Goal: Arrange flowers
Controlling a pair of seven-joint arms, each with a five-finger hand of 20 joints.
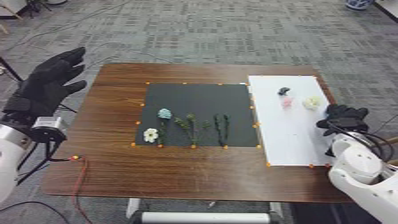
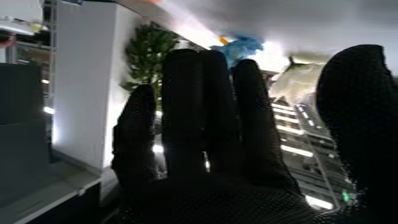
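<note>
Overlapping the white board, the right hand is open — left hand too, across the mat.

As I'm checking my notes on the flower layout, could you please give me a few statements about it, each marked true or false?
The blue flower lies on the black mat. True.
The cream flower is nearer the right hand than the pink flower is. True.
The pink flower lies on the black mat. False: it lies on the white sheet.
The left hand is open. True.
The right hand is curled round the blue flower. False: its fingers are straight.
</note>
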